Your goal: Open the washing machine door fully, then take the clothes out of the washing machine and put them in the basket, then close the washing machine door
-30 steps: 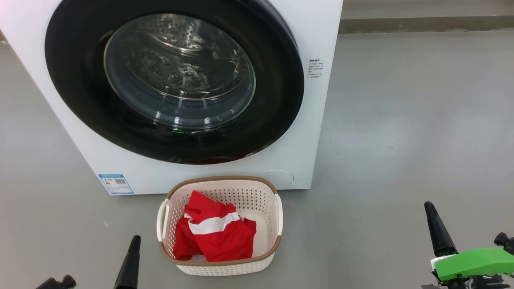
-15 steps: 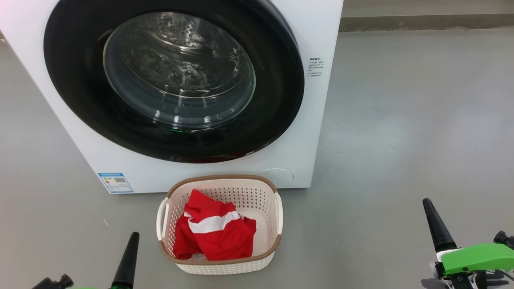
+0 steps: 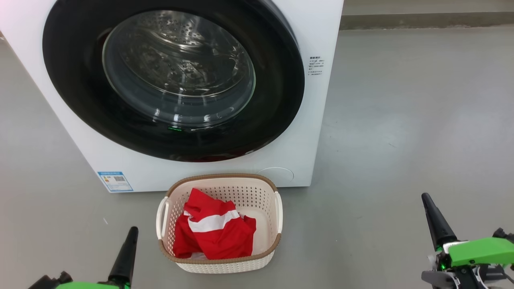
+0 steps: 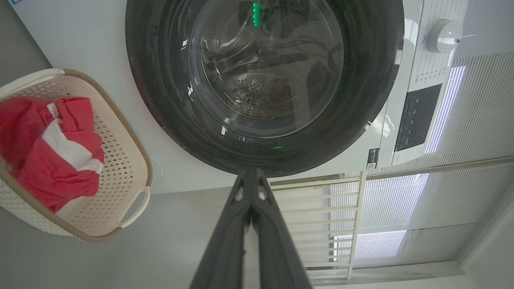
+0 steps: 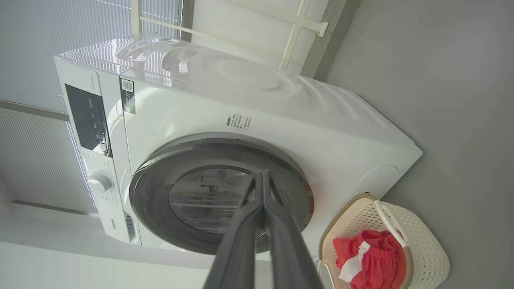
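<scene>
The white washing machine [image 3: 309, 120] stands ahead with its round black-rimmed door [image 3: 68, 100] lying flat against its front, glass window at the centre. On the floor before it sits the cream basket [image 3: 225, 180], and the red clothes [image 3: 215, 230] with white stripes lie inside. My left gripper [image 3: 132, 230] points up at the lower left of the basket, shut and holding nothing. Out at the lower right my right gripper [image 3: 425, 197] is shut too, well clear of the basket. The wrist views show each pair of fingers [image 4: 251, 188] [image 5: 263, 188] pressed together.
Grey floor [image 3: 401, 120] spreads to the right of the machine up to a wall base [image 3: 425, 20]. A blue label [image 3: 114, 181] is stuck low on the machine's front. The left wrist view shows a white control knob [image 4: 441, 36] and dark panel [image 4: 417, 116].
Both grippers have shifted slightly upward in the head view, and the green part of the left arm shows more. Machine, basket and clothes stay put apart from a small camera shift.
</scene>
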`<state>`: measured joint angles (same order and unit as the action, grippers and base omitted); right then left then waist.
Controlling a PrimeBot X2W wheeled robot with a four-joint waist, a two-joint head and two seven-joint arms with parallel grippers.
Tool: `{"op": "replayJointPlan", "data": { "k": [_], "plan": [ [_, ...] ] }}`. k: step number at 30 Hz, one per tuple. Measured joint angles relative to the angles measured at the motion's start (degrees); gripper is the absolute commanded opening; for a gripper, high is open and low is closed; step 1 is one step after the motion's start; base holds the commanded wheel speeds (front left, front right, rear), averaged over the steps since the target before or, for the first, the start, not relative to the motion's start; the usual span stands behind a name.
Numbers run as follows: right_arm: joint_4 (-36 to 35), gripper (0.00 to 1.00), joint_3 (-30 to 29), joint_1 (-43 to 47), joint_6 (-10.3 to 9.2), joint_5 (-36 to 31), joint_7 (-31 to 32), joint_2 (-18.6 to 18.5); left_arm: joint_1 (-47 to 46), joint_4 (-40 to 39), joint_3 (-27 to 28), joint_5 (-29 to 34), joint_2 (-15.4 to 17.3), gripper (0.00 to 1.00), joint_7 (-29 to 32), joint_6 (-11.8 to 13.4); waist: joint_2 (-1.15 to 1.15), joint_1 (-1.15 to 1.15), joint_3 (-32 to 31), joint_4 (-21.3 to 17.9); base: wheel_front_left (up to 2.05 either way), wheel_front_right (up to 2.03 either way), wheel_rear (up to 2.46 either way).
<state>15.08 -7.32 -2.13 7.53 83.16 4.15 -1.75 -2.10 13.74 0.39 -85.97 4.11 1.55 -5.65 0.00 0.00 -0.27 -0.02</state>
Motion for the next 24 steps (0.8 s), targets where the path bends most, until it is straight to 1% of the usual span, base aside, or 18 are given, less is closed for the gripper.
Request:
{"op": "replayJointPlan", "data": {
  "k": [13,16,24],
  "plan": [
    [0.76,0.00,-0.37,-1.83,-0.01,7.72,2.01,-0.15,-1.87,1.21,0.78,-8.49,0.14,0.00,1.97,-0.93,0.00,0.00,0.26,0.01,0.00,0.00,0.00],
    [0.82,0.00,-0.48,-1.83,-0.02,8.76,2.01,-0.16,-1.86,1.31,0.85,-8.68,0.14,0.00,1.98,-0.93,0.00,0.00,0.26,0.01,0.00,0.00,0.00],
    [0.83,0.00,-0.53,-1.83,-0.07,8.78,2.01,-0.16,-1.86,1.31,0.94,-8.68,0.14,0.00,1.98,-0.93,0.00,0.00,0.26,0.01,0.00,0.00,0.00]
  ]
}}
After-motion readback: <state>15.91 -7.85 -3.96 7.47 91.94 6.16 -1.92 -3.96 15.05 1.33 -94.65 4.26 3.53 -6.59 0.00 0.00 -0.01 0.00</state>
